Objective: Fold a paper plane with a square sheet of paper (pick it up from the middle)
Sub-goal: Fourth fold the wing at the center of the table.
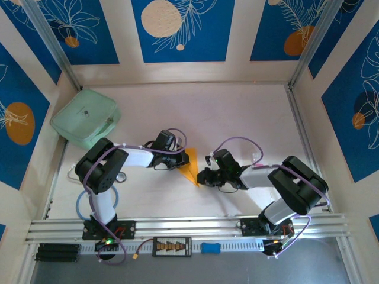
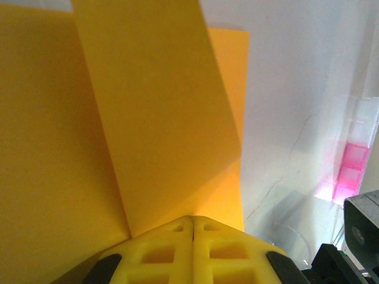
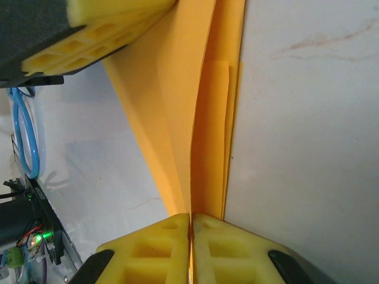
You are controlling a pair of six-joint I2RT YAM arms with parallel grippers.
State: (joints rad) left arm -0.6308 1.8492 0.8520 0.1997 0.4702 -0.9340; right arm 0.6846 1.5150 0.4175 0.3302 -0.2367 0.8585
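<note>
The paper [image 1: 190,165], folded into a narrow pointed shape with loose flaps, is about midway between the left and right edges of the counter [image 1: 243,112], nearer the near edge than the far one. The left fingers [image 2: 201,236] are clenched on it, pads pressed together with a flap rising from the seam. The right fingers [image 3: 180,236] are also clenched, pinching a crease at the pointed end, and the layers fan apart beyond them. A green case [image 1: 86,123] sits in the far-left corner.
</note>
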